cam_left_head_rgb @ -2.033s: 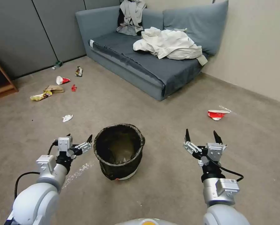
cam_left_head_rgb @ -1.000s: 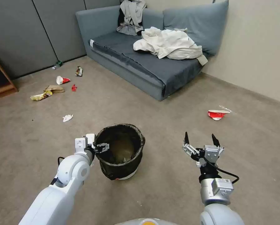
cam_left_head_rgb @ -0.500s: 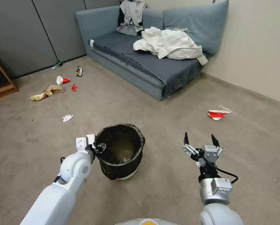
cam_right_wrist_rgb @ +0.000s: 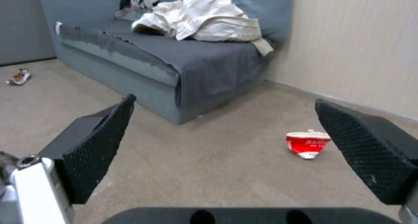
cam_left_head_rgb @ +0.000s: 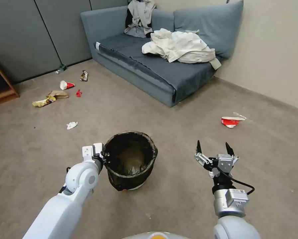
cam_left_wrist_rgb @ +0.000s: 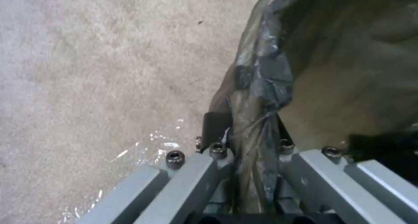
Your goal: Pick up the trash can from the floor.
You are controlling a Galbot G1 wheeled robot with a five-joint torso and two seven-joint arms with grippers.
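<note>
The left gripper point(cam_left_head_rgb: 103, 158) is set at the left side of the trash can's rim, and in the left wrist view its fingers point(cam_left_wrist_rgb: 213, 127) are seen narrowed onto the bag-covered rim, one outside the wall and one inside. The trash can point(cam_left_head_rgb: 130, 161) stands on the floor point(cam_left_head_rgb: 175, 196) between the two arms, slightly tilted, its axis running roughly upward, so a lift would likely hang from this one-sided pinch. The right gripper point(cam_left_head_rgb: 213, 149) is held well apart to the can's right, fingers spread wide and gripping nothing.
</note>
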